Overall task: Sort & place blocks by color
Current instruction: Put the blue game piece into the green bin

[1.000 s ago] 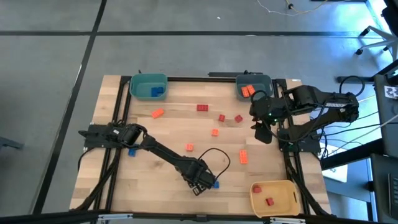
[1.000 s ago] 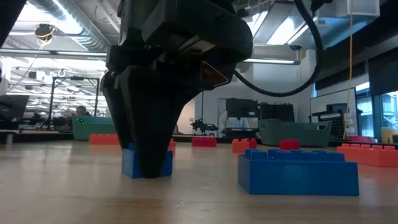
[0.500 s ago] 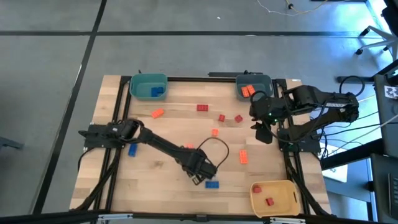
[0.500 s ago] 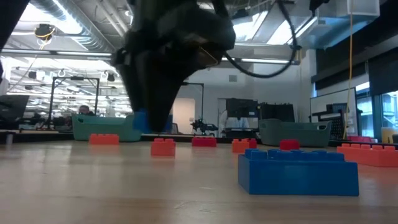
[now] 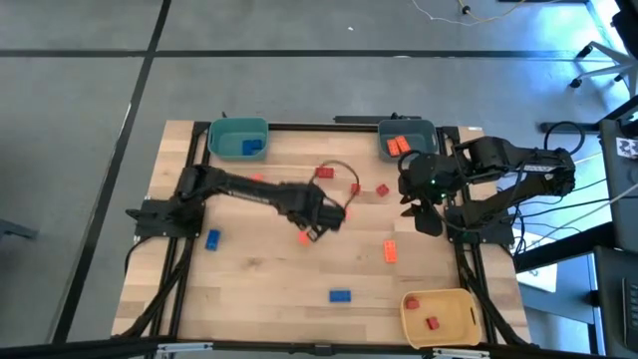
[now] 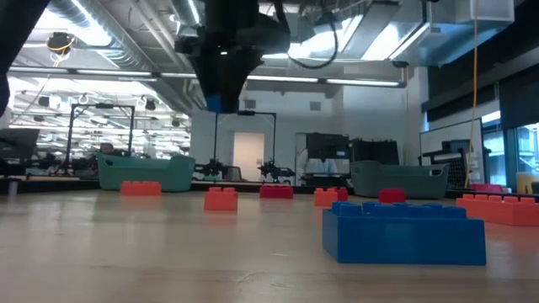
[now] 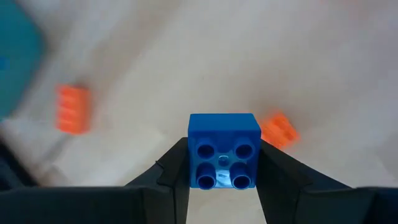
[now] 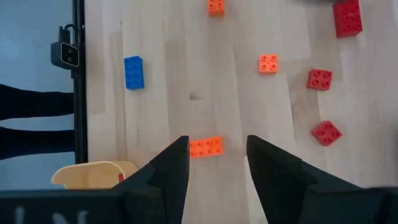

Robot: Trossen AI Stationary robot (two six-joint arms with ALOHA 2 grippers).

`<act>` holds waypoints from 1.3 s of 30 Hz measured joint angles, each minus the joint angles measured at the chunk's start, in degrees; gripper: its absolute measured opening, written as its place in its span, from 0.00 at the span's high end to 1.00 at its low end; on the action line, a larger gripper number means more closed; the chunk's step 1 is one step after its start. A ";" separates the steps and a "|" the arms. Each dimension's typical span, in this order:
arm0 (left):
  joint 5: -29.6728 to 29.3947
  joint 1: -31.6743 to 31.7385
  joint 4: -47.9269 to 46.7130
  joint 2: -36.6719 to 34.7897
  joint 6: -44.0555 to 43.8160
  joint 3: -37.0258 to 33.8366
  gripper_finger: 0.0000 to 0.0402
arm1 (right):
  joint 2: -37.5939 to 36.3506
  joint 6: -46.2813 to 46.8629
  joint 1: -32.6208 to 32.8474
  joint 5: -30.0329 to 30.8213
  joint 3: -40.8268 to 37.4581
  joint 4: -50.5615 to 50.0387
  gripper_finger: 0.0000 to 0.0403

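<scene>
My left gripper (image 5: 317,216) hangs high over the table's middle, shut on a small blue square block (image 7: 222,149), also in the low view (image 6: 217,103). My right gripper (image 5: 424,214) waits open above the table's right side; in its wrist view (image 8: 217,149) an orange block (image 8: 206,147) lies flat on the table below the fingers. Loose blocks lie flat on the wood: a blue one (image 5: 340,295) near the near edge, another blue one (image 5: 212,238) at the left, red ones (image 5: 325,173) and orange ones (image 5: 390,250) around the middle. My left gripper pinches the blue square block between its two fingers, one on each of two opposite side faces (image 7: 194,149). The fingers come from above, pointing down. The block is lifted clear of the table, level, its face with four round marks toward the wrist camera.
A teal bin (image 5: 239,138) with blue blocks stands at the far left. A grey-blue bin (image 5: 406,131) with orange blocks stands at the far right. A yellow bin (image 5: 437,311) with red blocks sits at the near right corner. Bare wood lies along the near left.
My left gripper, shut on the small blue square block, has raised it off the table near the near edge and carried it up and toward the far edge and left, over the table's middle. The long blue block beside it stayed in place.
</scene>
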 joint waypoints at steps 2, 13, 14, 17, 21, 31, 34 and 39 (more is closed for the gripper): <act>-1.06 2.25 -1.71 -1.52 1.04 -0.11 0.68 | 0.00 -0.01 0.00 0.00 0.00 -0.02 0.60; -3.15 16.47 -4.02 -5.53 10.12 -0.02 0.68 | 0.00 -1.52 -0.02 -0.02 -0.02 0.00 0.60; -3.10 17.75 -4.34 -5.89 10.80 -0.08 0.68 | 0.00 -1.51 -0.02 -0.05 -0.02 0.00 0.60; -3.64 21.39 -4.34 -6.39 12.82 -0.07 0.68 | 0.00 -1.57 -0.02 -0.09 -0.02 -0.02 0.60; -3.68 26.25 -5.61 -7.59 15.05 0.00 0.68 | 0.00 -2.43 -0.02 -0.14 -0.02 -0.03 0.60; -2.54 37.83 -8.69 -8.18 22.09 -0.09 0.68 | 0.00 -2.88 -0.02 -0.17 -0.02 -0.02 0.60; -2.48 41.52 -8.67 -8.18 23.38 -0.09 0.68 | 0.00 -2.86 -0.02 -0.17 -0.02 0.00 0.60; 0.21 48.79 -7.70 -8.18 26.45 -0.31 0.68 | 0.00 -2.82 -0.02 -0.17 -0.02 0.25 0.60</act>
